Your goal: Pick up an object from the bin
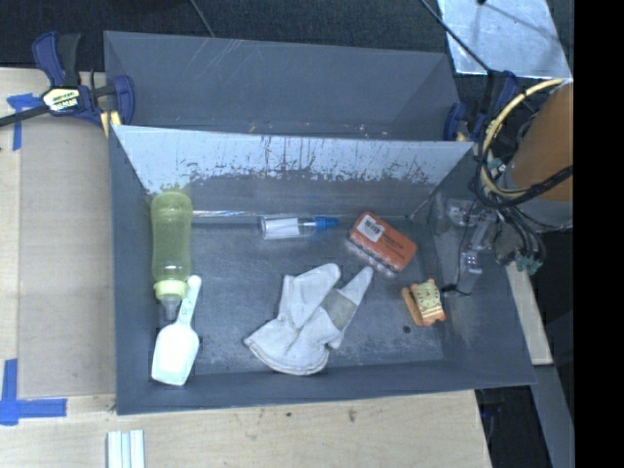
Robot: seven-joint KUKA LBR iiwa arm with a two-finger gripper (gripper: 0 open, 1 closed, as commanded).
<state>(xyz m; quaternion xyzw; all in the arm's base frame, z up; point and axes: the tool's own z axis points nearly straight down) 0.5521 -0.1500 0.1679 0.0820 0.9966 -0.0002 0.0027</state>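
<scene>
Grey bin wall [492, 322] stands just right of the small orange block [425, 303]; the gripper [466, 281] between them, opening indeterminable, nothing visibly held, may strike either.

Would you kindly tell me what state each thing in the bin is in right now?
Green bottle: lying on its side, left.
White scoop: lying flat, near-left corner.
White glove: crumpled, middle.
Clear tube: on its side, capped blue.
Orange packet: lying flat, unheld.
Small orange block: loose, right side.
Gripper: low by the right wall.
</scene>
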